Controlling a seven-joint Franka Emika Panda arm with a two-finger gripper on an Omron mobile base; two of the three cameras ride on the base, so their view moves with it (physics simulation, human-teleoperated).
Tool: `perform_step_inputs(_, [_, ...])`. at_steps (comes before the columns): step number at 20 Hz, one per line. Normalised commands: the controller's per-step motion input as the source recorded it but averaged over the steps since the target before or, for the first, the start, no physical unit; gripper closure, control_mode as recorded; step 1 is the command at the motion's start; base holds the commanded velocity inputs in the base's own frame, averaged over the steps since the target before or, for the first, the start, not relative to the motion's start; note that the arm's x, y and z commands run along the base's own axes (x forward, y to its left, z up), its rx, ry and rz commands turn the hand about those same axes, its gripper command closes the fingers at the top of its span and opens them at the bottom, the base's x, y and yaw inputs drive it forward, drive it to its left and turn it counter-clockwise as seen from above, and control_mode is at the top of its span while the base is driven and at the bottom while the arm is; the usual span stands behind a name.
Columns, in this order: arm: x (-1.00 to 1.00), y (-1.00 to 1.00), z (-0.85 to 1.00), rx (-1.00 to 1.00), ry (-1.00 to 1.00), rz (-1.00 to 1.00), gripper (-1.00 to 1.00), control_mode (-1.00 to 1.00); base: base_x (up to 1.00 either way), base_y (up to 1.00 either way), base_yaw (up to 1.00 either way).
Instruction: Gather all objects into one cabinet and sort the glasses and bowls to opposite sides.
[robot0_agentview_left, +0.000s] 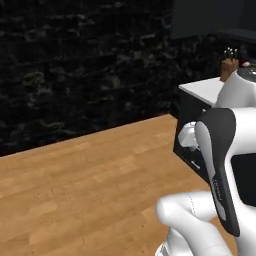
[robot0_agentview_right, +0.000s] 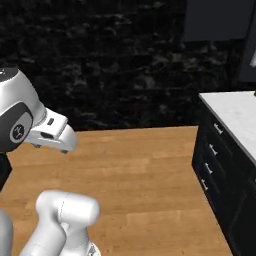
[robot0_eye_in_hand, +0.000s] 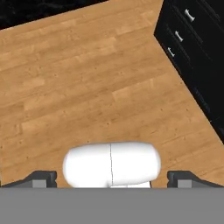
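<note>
My gripper (robot0_eye_in_hand: 112, 180) is open, its two dark fingertips (robot0_eye_in_hand: 43, 178) spread wide over bare wooden floor with nothing between them. The white hand (robot0_agentview_right: 50, 132) hangs low in front of the arm, well to the left of the counter. A matte black upper cabinet (robot0_agentview_left: 200, 17) hangs on the wall at the far right, above the counter, and its front is seen again in the right base view (robot0_agentview_right: 220, 20). The glasses and the bowls are out of view.
A white-topped counter (robot0_agentview_right: 235, 115) with black drawers (robot0_eye_in_hand: 192, 39) and small silver pulls stands to the right. A brown knife block (robot0_agentview_left: 229, 67) sits at its back. Dark stone wall (robot0_agentview_left: 75, 60) runs behind; wooden floor (robot0_agentview_left: 90, 180) lies open to the left.
</note>
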Motion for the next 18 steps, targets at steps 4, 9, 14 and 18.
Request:
perform_step_inputs(4, [0.0,0.0,0.0,0.0,0.0,0.0,-1.0,1.0,1.0,0.01,-0.4])
perform_step_inputs(9, [0.0,0.0,0.0,0.0,0.0,0.0,-1.0,1.0,0.87,0.18,-0.51])
perform_step_inputs(14, [0.0,0.0,0.0,0.0,0.0,0.0,-1.0,1.0,0.69,0.32,-0.59])
perform_step_inputs(18, [0.0,0.0,0.0,0.0,0.0,0.0,-1.0,1.0,0.68,0.34,-0.6])
